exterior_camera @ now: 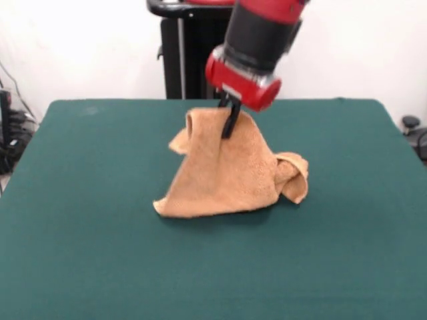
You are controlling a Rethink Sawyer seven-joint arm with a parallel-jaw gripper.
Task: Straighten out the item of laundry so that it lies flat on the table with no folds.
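Observation:
The item of laundry (223,173), an orange-tan terry towel, is pulled up into a tent shape near the middle of the table (80,253). Its top edge hangs from my gripper (228,123), which comes down from above and is shut on the towel's upper fold. The lower edge rests on the green cloth at the front left, and a rolled corner (293,177) curls on the right. The top left of the towel forms a small loop beside the black fingers (231,120).
A black pedestal (183,60) stands behind the table's far edge. Dark cables and gear (10,133) sit off the left side, and a dark object (413,130) lies off the right side. Green tabletop surrounds the towel on all sides.

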